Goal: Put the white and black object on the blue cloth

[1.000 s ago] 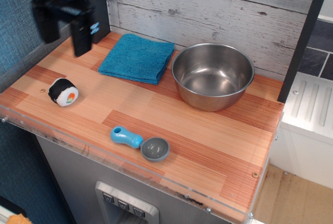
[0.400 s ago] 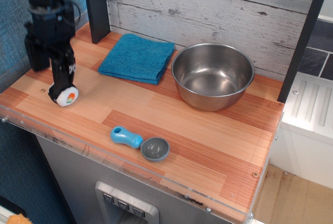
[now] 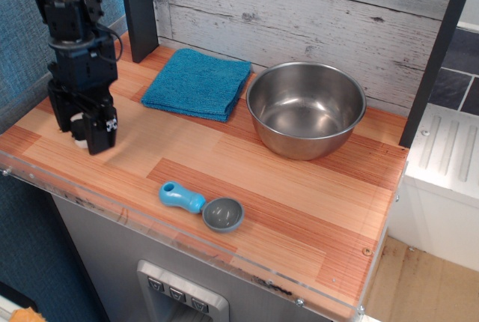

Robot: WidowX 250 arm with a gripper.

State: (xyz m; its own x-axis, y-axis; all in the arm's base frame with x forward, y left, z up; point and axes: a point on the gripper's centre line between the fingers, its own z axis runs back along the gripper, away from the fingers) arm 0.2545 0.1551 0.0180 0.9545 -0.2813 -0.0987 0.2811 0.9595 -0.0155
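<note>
No readable writing showed. The end effector [image 3: 81, 129] straddled the plush sushi roll [image 3: 77, 121] at nine o'clock on the tabletop [image 3: 299, 210]; only white showed, grip uncertain. Teal towel [image 3: 197, 83] lay at eleven.

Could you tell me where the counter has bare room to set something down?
Bare wood lies between the scoop and bowl, and right of the scoop. It is crowded at left, where the gripper straddles the sushi.

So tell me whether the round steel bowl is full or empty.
Empty: the round steel bowl stands upright, its bare shiny bottom showing, nothing inside.
</note>
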